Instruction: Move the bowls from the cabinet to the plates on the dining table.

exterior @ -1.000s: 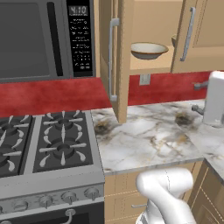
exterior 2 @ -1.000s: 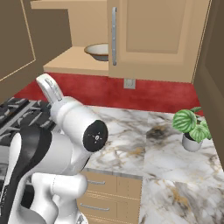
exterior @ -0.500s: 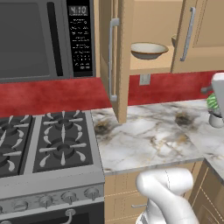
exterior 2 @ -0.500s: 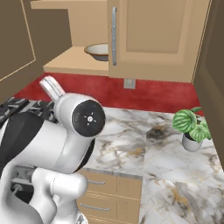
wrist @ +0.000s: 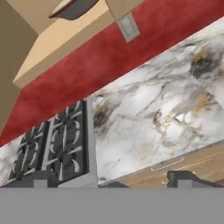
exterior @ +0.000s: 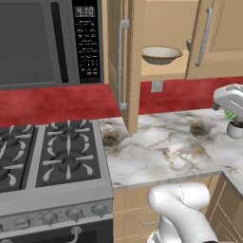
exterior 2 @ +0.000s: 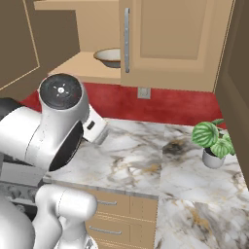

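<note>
The bowl (wrist: 72,8) sits on the cabinet (exterior: 163,71) shelf at the upper left of my hand view, probably well above and beyond my claw (wrist: 111,178), spread wide and holding nothing.

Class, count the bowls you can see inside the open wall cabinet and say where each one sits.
1 clearly: a shallow bowl on the cabinet shelf. A rim behind the right door may be a second.
</note>
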Controlling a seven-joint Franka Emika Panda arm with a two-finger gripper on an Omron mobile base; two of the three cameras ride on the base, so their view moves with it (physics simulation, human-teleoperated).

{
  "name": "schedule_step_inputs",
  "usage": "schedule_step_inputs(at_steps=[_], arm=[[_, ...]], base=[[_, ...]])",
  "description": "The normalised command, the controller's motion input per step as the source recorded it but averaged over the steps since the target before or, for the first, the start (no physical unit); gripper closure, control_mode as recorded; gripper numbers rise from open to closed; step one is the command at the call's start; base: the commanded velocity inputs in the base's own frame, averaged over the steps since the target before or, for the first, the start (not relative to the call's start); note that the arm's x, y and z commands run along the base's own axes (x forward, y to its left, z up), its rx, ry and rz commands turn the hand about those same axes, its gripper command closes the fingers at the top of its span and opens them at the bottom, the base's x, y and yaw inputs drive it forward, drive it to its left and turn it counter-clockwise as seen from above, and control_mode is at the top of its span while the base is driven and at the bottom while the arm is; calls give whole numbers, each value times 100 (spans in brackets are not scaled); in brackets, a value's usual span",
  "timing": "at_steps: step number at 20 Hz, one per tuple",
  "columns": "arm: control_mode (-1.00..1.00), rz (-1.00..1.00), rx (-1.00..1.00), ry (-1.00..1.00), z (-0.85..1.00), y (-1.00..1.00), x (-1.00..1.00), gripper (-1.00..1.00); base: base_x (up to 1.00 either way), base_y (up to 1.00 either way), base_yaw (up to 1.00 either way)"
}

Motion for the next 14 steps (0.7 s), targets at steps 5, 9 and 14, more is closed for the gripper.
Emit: schedule_step_inputs(at_steps=[5,9,14], arm=[[-100,-1,-32,2,-10,0,19,-100],[-100,-2,-29,0,-2,0,3,-100],[-100,0,-4,2,0,0,2,-100]], base=[[0,0,0],[0,0,0],[0,0,0]])
